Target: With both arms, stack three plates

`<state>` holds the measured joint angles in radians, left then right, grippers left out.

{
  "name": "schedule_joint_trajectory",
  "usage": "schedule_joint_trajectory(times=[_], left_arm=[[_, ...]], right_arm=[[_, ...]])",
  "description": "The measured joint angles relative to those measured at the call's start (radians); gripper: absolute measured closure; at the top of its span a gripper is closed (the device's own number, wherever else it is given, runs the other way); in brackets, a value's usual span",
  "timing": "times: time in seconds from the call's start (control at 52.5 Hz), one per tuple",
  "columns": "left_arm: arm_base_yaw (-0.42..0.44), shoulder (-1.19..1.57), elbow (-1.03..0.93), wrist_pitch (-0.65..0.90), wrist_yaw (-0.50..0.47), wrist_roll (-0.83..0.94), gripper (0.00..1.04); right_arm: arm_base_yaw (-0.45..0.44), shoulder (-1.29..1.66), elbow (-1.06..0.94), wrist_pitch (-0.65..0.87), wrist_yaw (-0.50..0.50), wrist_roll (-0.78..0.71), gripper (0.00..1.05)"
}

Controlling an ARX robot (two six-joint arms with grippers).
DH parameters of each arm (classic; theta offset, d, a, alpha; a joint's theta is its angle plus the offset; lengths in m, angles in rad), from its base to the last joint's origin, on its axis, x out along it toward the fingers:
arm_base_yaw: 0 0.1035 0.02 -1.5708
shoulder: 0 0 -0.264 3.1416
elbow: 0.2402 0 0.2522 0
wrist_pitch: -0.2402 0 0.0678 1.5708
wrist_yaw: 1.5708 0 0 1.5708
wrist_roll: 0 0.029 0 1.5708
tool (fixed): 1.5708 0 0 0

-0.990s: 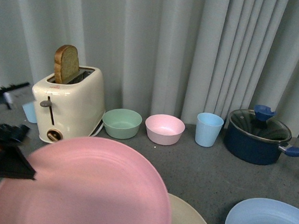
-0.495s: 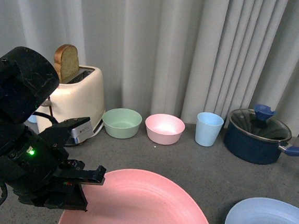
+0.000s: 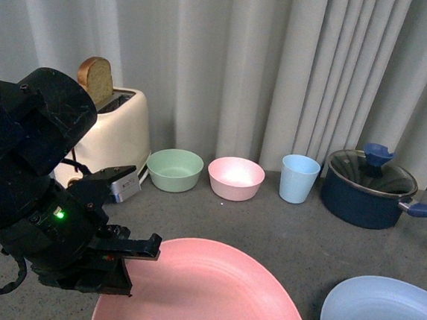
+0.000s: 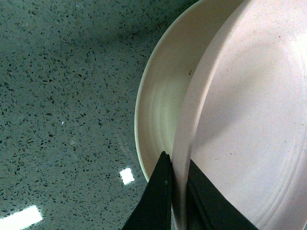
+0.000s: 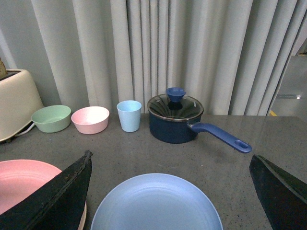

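My left gripper (image 3: 135, 267) is shut on the far left rim of the pink plate (image 3: 202, 294), which fills the lower middle of the front view. In the left wrist view the black fingers (image 4: 160, 191) pinch the pink plate (image 4: 249, 120) rim. It hangs just over the beige-cream plate (image 4: 158, 105), overlapping most of it. The beige-cream plate is hidden in the front view. The light blue plate (image 3: 383, 317) lies flat on the counter at the lower right. My right gripper (image 5: 170, 155) stands open, wide apart, on the near side of the light blue plate (image 5: 156, 206), holding nothing.
Along the curtain stand a cream toaster (image 3: 114, 144) with a bread slice, a green bowl (image 3: 174, 170), a pink bowl (image 3: 236, 178), a light blue cup (image 3: 299, 179) and a navy pot (image 3: 366, 190) with a lid and a handle pointing right.
The pink plate has swung right and come down over the beige-cream plate, covering it in the front view. The left arm has moved into view with it.
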<state>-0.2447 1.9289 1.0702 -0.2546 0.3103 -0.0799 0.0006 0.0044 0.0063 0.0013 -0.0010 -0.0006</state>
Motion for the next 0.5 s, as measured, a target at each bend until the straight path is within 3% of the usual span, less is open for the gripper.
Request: schedule_joint_trajectory(times=[0.248,0.495], left_arm=[[-0.005,0.013,0.005,0.010,-0.022,-0.008,1.01],[0.005,0.004,0.007,0.040,0.027,-0.062,0.64]], right_arm=[[0.000,0.000,0.000,0.000,0.000,0.000,0.07],[0.000,0.000,0.000,0.000,0.000,0.000,0.07]])
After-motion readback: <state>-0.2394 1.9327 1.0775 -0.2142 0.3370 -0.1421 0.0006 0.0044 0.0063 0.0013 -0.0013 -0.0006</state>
